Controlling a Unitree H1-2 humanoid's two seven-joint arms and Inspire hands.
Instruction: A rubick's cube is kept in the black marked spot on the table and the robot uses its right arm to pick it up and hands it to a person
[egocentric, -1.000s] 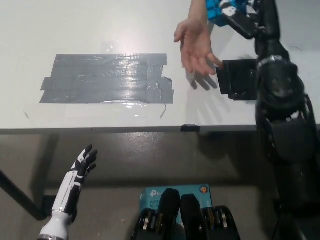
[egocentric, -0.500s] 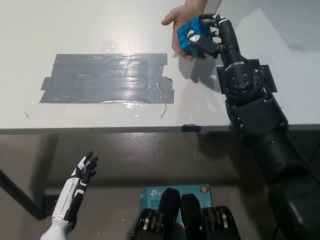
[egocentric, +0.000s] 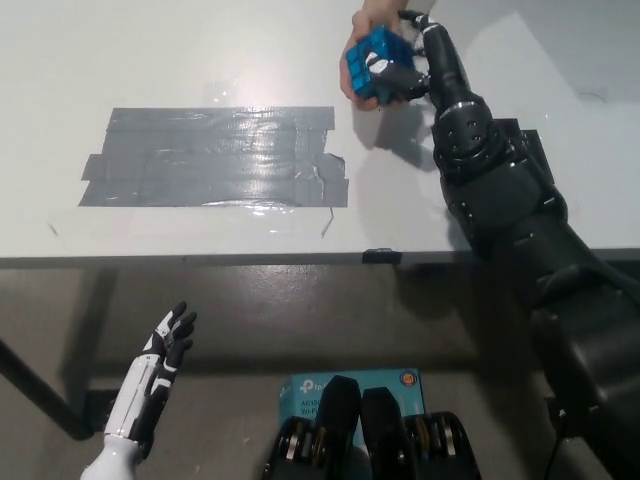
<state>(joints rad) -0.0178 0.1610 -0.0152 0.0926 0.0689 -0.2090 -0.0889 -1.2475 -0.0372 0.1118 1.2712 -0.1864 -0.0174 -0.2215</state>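
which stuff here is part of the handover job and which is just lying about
Part of the job:
rubik's cube
right hand, letting go of the cube
person's hand
black marked spot

Lying about:
grey tape patch
left hand, idle below the table

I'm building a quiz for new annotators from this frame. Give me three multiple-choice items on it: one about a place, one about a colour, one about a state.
1. Where is the Rubik's cube?
A. On the grey tape patch
B. Held up at the table's far edge, in a person's hand
C. On the floor

2. Which colour shows most on the cube's visible faces?
A. Blue
B. Red
C. Yellow

3. What is the white left hand doing?
A. Gripping the cube
B. Pressing on the tape
C. Hanging open below the table, holding nothing

Answers:
1 B: the black right hand lets go of the cube at the top of the view, with the person's hand around its far side.
2 A: the faces in sight are nearly all blue.
3 C: its fingers are spread and it sits under the table edge, away from the grey tape patch.
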